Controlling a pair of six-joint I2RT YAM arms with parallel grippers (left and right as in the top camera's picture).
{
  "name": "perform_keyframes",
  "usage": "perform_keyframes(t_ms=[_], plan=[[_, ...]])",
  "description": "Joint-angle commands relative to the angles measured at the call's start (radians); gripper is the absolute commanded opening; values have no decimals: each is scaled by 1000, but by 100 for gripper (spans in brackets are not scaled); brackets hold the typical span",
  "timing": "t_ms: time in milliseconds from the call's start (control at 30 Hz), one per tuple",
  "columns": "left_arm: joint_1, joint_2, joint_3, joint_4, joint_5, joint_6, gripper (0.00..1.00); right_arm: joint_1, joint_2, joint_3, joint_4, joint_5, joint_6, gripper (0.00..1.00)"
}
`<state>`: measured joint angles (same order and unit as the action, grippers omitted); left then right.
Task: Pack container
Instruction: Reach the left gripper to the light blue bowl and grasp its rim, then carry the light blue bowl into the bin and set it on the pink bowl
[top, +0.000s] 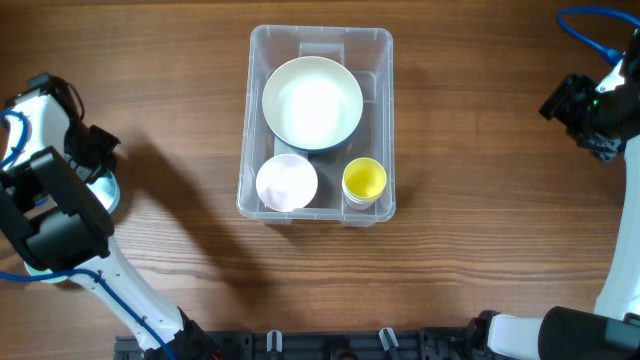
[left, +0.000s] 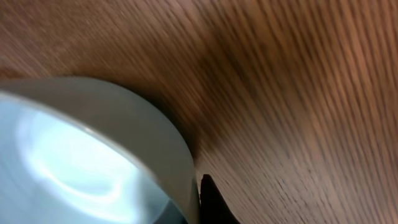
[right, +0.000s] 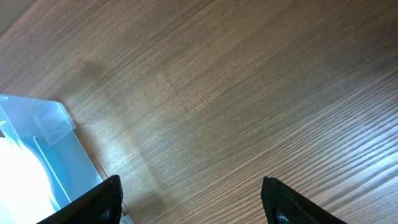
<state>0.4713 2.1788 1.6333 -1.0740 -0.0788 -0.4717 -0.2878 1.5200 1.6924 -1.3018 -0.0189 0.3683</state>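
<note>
Container (top: 378, 95): clear tub at the centre of the table (top: 480, 250), between the two arms. The right wrist view shows only one corner, cut off at the left edge.
Contents: large white bowl (top: 312, 103) at the far end; pink bowl (top: 287, 183) and yellow cup (top: 364, 181) side by side at the near end.
Left gripper (top: 97, 158): over a pale bowl (top: 108, 192), which the arm mostly hides from overhead. The wrist view is blurred. One dark fingertip (left: 210, 202) sits just outside the rim and the other is out of sight, but the gripper is nearly closed, not spread.
Right gripper (right: 193, 202): fingers spread wide with nothing between them, over bare wood, apart from the container.
</note>
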Motion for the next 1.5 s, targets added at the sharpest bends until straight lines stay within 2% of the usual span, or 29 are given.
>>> perform_keyframes(t_ms=[0,133,267,467,567,700,800,1233,1333,1367,1433,1467], plan=[[-61,-38,-2,5,18,5,4,2,-20,-2,0,-5,-10,72],[-132,-127,12,-34,19,5,4,2,-20,-2,2,-5,-10,72],[-266,-300,90,-160,45,23,4,2,-20,-1,2,-5,-10,72],[-613,-592,121,-167,40,15,4,2,-20,-2,2,-6,-10,73],[-798,-642,121,-182,-10,-44,4,2,-20,-1,2,-6,-9,73],[-993,-610,105,-197,-24,-93,4,2,-20,-2,2,-6,-9,73],[-1067,-535,63,-203,-23,-153,4,2,-20,-2,-1,-9,-10,73],[-1121,-221,18,-161,71,-169,4,2,-20,-2,-1,-16,-10,73],[-1121,-183,18,-161,71,-168,11,2,-20,-2,-1,-16,-10,73],[-1120,-177,18,-161,71,-165,17,2,-20,-2,-2,-16,-10,73],[-1116,-177,18,-161,68,-165,45,2,-20,-2,-2,-16,-10,73],[-1113,-178,18,-162,66,-160,48,2,-20,-2,-2,-16,-10,73]])
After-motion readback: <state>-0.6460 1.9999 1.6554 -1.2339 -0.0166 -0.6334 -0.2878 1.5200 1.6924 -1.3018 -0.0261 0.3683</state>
